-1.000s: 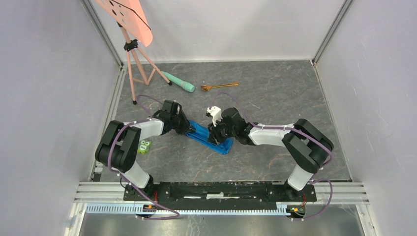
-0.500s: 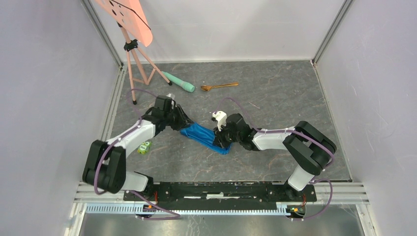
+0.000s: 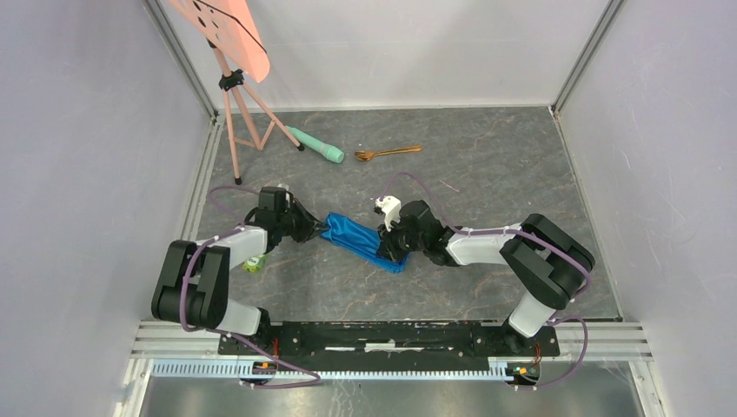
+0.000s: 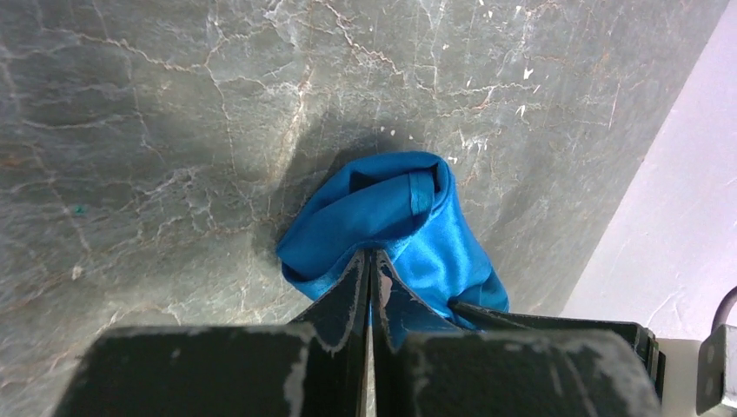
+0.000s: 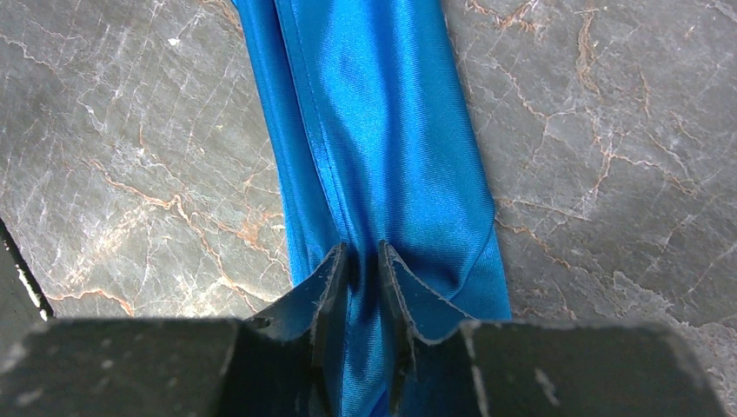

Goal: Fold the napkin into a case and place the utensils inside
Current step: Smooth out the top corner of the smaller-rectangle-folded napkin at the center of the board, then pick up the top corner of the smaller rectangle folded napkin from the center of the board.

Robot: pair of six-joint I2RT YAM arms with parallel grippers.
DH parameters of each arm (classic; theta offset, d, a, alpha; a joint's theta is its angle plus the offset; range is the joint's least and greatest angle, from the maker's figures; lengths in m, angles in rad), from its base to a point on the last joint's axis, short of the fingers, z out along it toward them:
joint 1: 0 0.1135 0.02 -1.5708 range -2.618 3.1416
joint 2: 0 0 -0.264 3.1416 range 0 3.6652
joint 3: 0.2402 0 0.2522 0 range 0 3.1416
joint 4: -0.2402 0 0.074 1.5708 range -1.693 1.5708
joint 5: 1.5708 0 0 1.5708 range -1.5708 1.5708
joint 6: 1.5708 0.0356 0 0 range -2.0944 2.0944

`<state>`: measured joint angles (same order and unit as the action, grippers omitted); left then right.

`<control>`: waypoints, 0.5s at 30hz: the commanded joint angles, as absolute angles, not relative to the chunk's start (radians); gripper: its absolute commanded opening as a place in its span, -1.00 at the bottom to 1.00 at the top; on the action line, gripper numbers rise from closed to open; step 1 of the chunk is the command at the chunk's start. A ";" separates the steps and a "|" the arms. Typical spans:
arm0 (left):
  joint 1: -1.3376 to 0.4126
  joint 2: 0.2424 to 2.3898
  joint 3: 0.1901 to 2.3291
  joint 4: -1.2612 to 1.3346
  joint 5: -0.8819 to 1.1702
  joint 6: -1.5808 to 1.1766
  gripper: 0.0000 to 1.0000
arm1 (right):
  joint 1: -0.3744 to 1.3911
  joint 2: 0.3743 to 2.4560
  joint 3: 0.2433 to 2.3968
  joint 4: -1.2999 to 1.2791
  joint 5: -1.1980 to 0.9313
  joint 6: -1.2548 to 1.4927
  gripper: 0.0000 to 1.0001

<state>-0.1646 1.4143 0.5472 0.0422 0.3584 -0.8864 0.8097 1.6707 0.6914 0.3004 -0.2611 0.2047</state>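
The bright blue napkin lies on the table as a narrow, layered band between my two grippers. My left gripper is shut on its left end; in the left wrist view its jaws pinch a fold of the bunched cloth. My right gripper is at the band's right end; in the right wrist view its jaws are closed on a ridge of the cloth. A copper-gold utensil, spoon end to the left, lies at the back, apart from both grippers. I cannot make out a second piece.
A mint-green cylinder lies left of the spoon. A pink tripod stand rises at the back left corner. A small green toy sits by the left forearm. Walls close in three sides.
My left gripper has moved left. My right gripper dropped lower and shifted slightly right, then stayed put.
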 commanded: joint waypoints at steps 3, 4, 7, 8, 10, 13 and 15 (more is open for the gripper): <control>-0.165 1.505 0.535 0.227 0.405 -0.945 -0.90 | 0.812 1.682 0.703 0.286 -0.272 0.212 -0.52; -0.165 1.520 0.534 0.236 0.404 -0.945 -0.90 | 0.811 1.682 0.704 0.284 -0.274 0.212 -0.52; -0.165 1.549 0.543 0.209 0.378 -0.932 -0.91 | 0.811 1.684 0.707 0.271 -0.272 0.202 -0.51; -0.164 1.553 0.550 0.184 0.363 -0.916 -0.91 | 0.812 1.683 0.709 0.263 -0.271 0.195 -0.50; -0.164 1.557 0.559 0.129 0.330 -0.891 -0.91 | 0.811 1.675 0.715 0.246 -0.270 0.173 -0.46; -0.164 1.560 0.564 0.082 0.308 -0.865 -0.92 | 0.811 1.654 0.751 0.220 -0.278 0.116 -0.34; -0.165 1.562 0.566 0.069 0.303 -0.856 -0.92 | 0.815 1.641 0.791 0.212 -0.293 0.060 -0.19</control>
<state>-0.1650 1.5398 0.5549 0.1532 0.3710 -0.9157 0.8097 1.6707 0.7143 0.2619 -0.2726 0.1669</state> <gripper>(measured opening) 0.050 0.348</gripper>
